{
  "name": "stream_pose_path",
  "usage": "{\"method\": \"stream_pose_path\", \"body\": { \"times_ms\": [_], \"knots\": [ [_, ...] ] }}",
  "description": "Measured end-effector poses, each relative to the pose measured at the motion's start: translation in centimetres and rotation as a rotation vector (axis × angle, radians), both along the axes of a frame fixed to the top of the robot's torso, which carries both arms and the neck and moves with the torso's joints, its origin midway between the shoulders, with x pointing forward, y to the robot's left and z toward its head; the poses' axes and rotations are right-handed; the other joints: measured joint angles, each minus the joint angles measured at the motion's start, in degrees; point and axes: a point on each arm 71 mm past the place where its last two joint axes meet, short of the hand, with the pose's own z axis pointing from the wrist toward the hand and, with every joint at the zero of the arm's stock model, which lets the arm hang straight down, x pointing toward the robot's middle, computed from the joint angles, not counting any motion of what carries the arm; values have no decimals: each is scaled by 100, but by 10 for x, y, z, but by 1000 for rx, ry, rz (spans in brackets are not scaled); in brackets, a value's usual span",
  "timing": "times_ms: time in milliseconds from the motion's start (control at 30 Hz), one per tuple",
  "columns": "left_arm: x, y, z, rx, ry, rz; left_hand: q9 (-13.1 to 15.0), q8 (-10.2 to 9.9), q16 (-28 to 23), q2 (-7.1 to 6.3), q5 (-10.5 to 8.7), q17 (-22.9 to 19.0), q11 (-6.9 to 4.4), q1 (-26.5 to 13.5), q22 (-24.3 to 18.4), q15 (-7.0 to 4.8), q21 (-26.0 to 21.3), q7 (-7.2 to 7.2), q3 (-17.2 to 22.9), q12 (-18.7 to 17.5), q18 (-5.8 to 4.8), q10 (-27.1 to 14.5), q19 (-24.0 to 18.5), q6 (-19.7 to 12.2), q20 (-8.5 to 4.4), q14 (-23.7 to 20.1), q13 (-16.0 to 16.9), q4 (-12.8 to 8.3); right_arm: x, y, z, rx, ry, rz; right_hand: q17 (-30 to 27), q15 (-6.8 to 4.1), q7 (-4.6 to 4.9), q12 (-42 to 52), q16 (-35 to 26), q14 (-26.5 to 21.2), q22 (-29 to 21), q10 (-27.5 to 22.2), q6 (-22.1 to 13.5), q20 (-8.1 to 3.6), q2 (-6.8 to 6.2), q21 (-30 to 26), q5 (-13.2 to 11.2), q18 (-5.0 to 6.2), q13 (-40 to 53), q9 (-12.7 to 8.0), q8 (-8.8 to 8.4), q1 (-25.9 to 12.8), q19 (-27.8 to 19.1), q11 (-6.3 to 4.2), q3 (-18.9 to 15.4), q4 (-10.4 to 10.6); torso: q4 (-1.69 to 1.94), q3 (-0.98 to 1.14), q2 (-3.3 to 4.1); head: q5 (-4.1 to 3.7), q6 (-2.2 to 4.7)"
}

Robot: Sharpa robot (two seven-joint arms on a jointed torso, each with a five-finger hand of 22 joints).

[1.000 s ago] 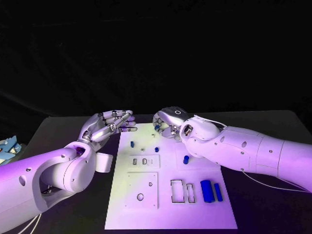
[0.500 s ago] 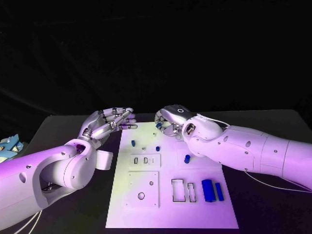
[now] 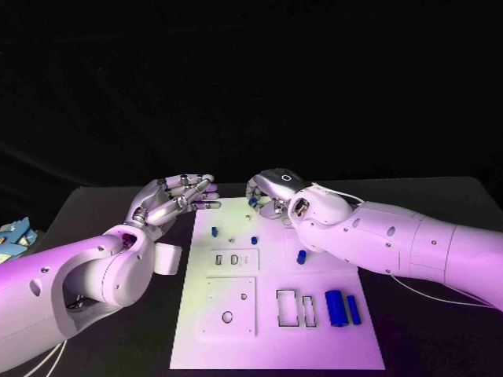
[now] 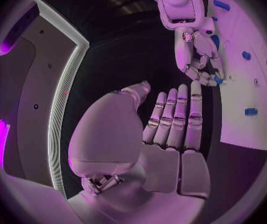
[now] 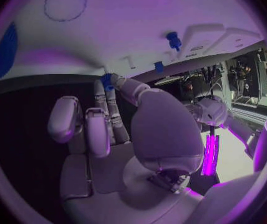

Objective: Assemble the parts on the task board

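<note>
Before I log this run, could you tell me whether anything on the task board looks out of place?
Nothing stands out. The task board lies flat and square on the table, its blue parts lie tidily, and nothing looks damaged or spilled.

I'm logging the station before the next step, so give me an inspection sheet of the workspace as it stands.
Surface: black table, with the white task board lying in its middle.
Job's things: two long blue parts lie side by side on the board's near right; small blue parts sit further up, some standing in the board.
Clutter: a pale blue-and-white object at the table's left edge; I cannot tell what it is.
Hands: left hand beside the board's far left corner, fingers apart, holding nothing. Right hand at the board's far edge, fingertips pinching a small blue part.
Cables: a thin white cable under the right arm.
Surroundings: dark backdrop.
</note>
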Motion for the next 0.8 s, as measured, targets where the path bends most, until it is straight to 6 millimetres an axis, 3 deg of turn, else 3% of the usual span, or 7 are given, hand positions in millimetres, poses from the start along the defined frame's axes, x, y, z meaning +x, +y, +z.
{"method": "stream_pose_path", "body": {
  "times_ms": [267, 633, 700, 800],
  "knots": [
    [0, -1, 0, -1, -1, -2, 0, 0, 0, 0, 0, 7, 0, 0, -6, 0, 0, 0, 0, 0, 0, 0, 0, 0, 0, 0, 0, 0, 3, 4, -2, -15, 14, -1, 2, 0, -2, -1, 0, 0, 8, 1, -36, 0, 0, 0, -4, 0, 1, 9, 0, 0, 0, 1, -1, 0, 7, -7, 6, 13, 6],
    [0, -1, 1, -1, -1, -1, 0, 0, 0, 0, 0, 7, 0, 0, -6, 0, 0, 0, 16, 0, 0, 0, 0, 0, 0, 0, 0, -16, 5, 5, -1, -39, 34, -2, -8, 0, 8, 5, 0, 0, -27, -25, -86, 26, 0, -7, -49, 1, 1, 35, -6, 0, -51, -25, -2, 0, -7, 0, 6, 18, -9],
    [0, -1, 1, -1, -2, -1, 0, 0, 0, 0, 0, 7, 0, 0, -6, 0, 0, 0, 16, 0, 0, 0, 0, 0, 0, 0, 0, -16, 5, 5, -1, -42, 36, -3, -35, 26, 54, -11, 0, -17, -116, -109, -258, 49, 0, -88, -63, 2, 1, 44, -85, 0, -132, -58, 2, 5, -8, 2, 7, 21, -10],
    [0, -1, 1, -1, -2, -1, 0, 0, 0, 0, 0, 11, 0, 0, -6, 0, 0, 0, 16, 0, 0, 0, 0, 0, 0, 0, 0, -17, 5, 4, -5, -50, 45, -6, -200, 200, 191, -322, -68, -11, -357, -644, -749, 187, -14, -265, 34, 2, 153, -50, -426, -14, -277, 92, 48, 91, -9, 4, 8, 22, -10]
  ]
}}
